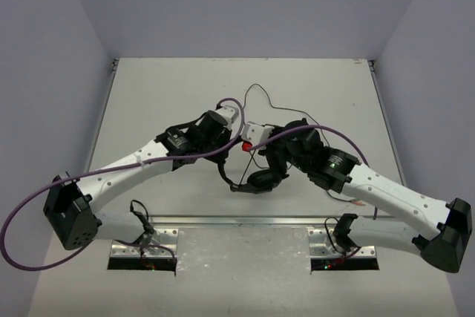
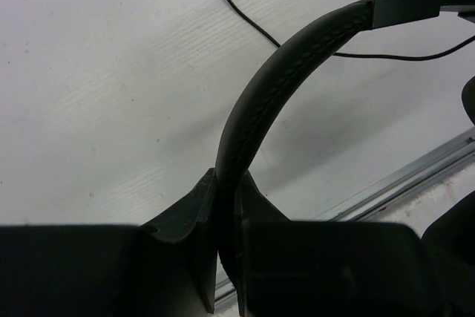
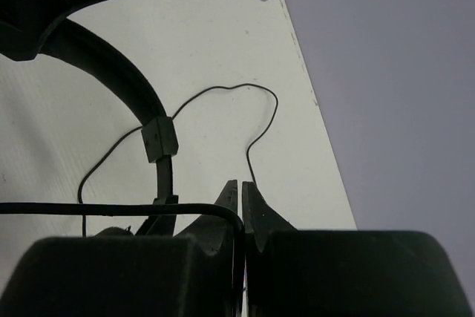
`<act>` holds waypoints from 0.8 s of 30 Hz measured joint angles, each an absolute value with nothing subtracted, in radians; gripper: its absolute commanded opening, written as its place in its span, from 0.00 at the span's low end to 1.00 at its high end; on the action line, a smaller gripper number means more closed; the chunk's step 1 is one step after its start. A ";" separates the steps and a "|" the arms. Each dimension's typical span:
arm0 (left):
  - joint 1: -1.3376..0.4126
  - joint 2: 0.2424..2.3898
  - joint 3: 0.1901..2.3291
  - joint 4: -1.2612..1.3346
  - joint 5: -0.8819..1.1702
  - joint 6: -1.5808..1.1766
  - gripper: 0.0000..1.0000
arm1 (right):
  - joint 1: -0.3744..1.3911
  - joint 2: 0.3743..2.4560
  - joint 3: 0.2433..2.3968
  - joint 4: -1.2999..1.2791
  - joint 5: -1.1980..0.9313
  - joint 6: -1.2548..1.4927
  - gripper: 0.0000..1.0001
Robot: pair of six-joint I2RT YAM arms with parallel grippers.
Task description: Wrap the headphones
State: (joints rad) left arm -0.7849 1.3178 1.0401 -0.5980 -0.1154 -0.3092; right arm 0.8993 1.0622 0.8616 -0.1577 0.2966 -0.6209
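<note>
The black headphones (image 1: 260, 180) are in the middle of the table between my two arms. In the left wrist view my left gripper (image 2: 226, 177) is shut on the padded headband (image 2: 297, 50), which arcs up and to the right. In the right wrist view my right gripper (image 3: 240, 185) is shut on the thin black cable (image 3: 148, 208), which runs in from the left and bends down between the jaws. The rest of the cable lies in a loose loop on the table (image 1: 256, 88), also seen beyond the right fingers (image 3: 237, 90). The headband and its slider (image 3: 159, 139) show at upper left.
A metal rail (image 1: 245, 220) runs along the table's near edge and shows in the left wrist view (image 2: 415, 176). Thick purple arm cables (image 1: 22, 220) loop by both arms. Grey walls close in the table at the back and both sides.
</note>
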 measured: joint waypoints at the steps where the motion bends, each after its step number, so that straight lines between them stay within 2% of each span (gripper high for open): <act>1: -0.786 1.297 1.038 -0.599 -0.107 -0.297 0.00 | 0.899 1.061 0.862 -0.159 0.282 -0.618 0.02; 5: -0.794 1.238 1.031 -0.609 -0.075 -0.258 0.00 | 0.899 1.062 0.871 -0.175 0.196 -0.588 0.01; 12: -0.798 1.277 1.018 -0.622 -0.039 -0.243 0.00 | 0.899 1.097 0.947 -0.235 0.041 -0.493 0.01; 24: -0.792 1.272 1.017 -0.632 -0.017 -0.265 0.00 | 0.934 1.217 0.984 -0.177 0.142 -0.406 0.01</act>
State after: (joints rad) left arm -0.7918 1.2716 1.0172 -0.6315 -0.0170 -0.2646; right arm 0.9344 1.2167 0.9844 -0.1772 0.1417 -0.4065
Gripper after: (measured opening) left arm 0.069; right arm 0.020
